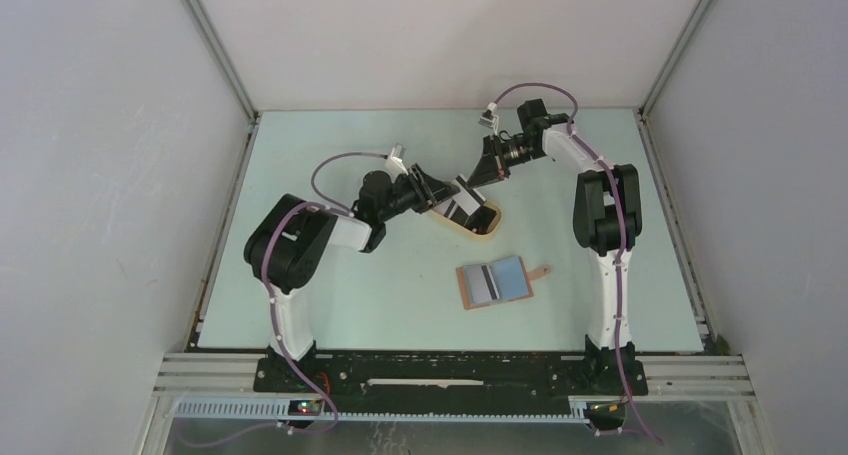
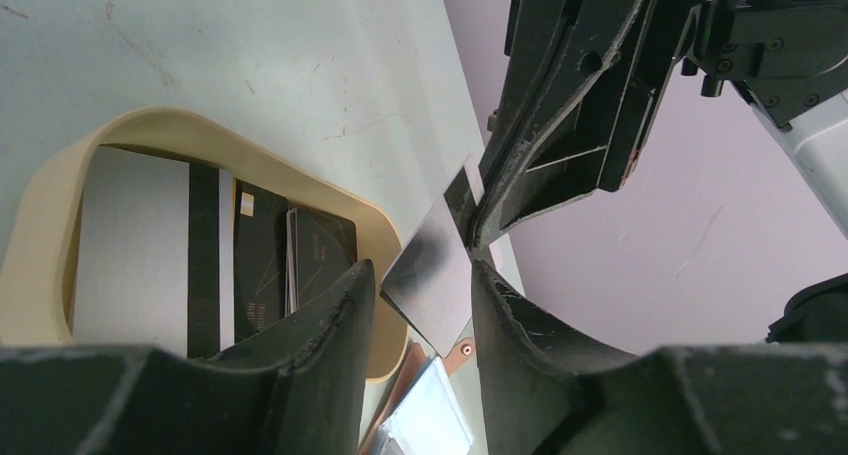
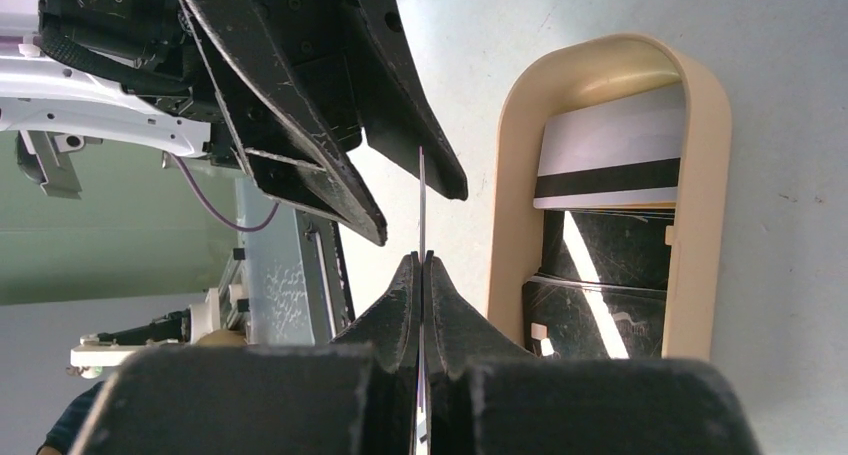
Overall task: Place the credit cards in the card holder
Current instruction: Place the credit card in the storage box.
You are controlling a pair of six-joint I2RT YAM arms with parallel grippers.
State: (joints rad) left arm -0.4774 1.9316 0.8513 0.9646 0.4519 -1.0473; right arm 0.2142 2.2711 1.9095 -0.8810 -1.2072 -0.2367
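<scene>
**Held card** (image 2: pixel 432 275): grey, raised above the table (image 1: pixel 380 295) at upper centre of the top view. It is tilted, and the right wrist view shows it edge-on.
**Right gripper** (image 3: pixel 421 270): fingers pressed together, pinching one edge of the held card.
**Left gripper** (image 3: pixel 420 210): jaws spread, one finger on each side of the card's free end. In the right wrist view a thin gap shows on both faces. In the left wrist view one card corner lies at a finger's inner edge, and whether it touches cannot be told.
**Tray** (image 3: pixel 705 155): oval, beige, flat on the table just below the two grippers.
**Tray cards** (image 3: pixel 610 155): a whitish card with a dark stripe and two black ones, overlapping inside the rim.
**Wallet** (image 1: pixel 497 282): lower centre of the top view, open flat with blue pockets up and the tab at its right edge. It is near the tray but apart from it.
**Wallet card** (image 1: pixel 482 284): striped, seated in the left half.
**Open room**: bare table lies on all sides of the wallet, widest at left.
</scene>
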